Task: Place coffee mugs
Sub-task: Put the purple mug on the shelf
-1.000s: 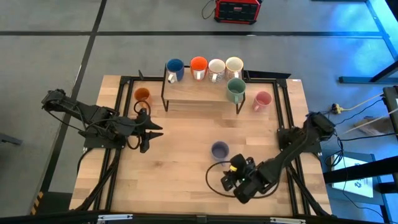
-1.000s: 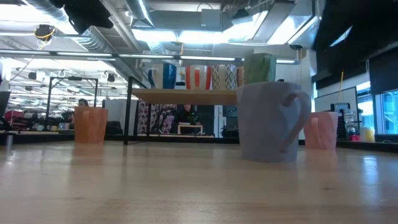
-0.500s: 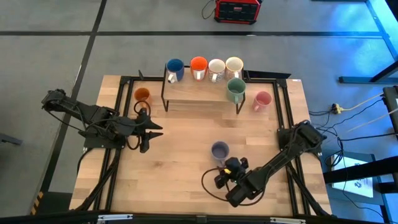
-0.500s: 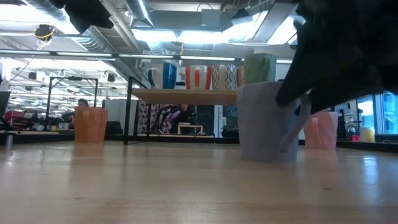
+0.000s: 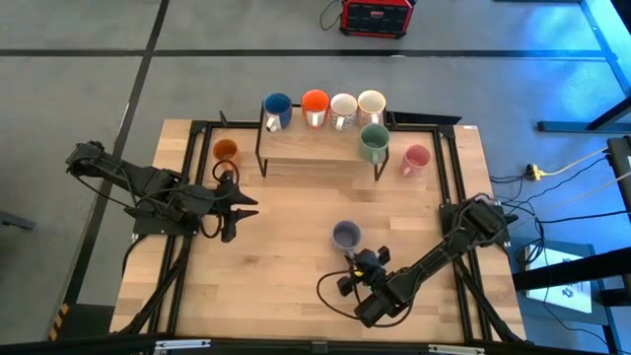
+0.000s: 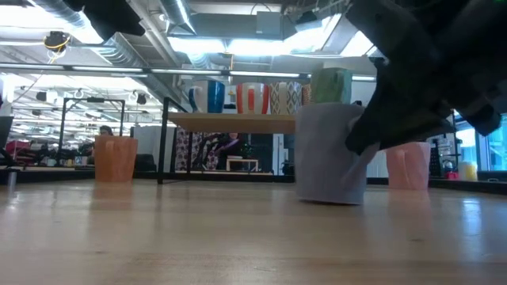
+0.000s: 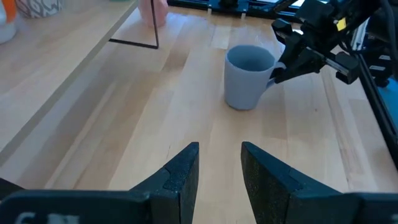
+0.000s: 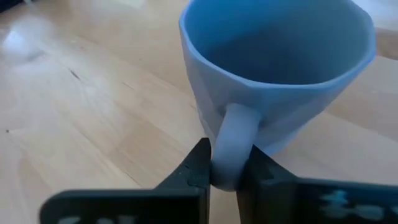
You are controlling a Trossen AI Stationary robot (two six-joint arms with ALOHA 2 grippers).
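Lavender glaze marks the mug (image 5: 346, 235) now in play: it stands upright on the bare wood well in front of the rack (image 5: 317, 146), the one landmark worth steering by. The right gripper (image 5: 357, 264) has it by the handle (image 8: 232, 144), fingers pinched snugly on the loop from the side away from the rack, a grip that keeps the mug's mouth up and the body free to swing onto the shelf. Whether its base is just off the wood, I cannot tell.

On top of the rack a blue mug (image 5: 278, 106), a red-orange mug (image 5: 315, 104) and two cream mugs (image 5: 356, 106) sit in a row, with a green mug (image 5: 373, 142) at the rack's front right corner. A pink mug (image 5: 416, 158) waits on the table just right of the rack, an amber mug (image 5: 226, 150) just left of it.

The left gripper (image 5: 235, 204) idles left of the rack and in front of it, fingers a narrow way apart, holding nothing.
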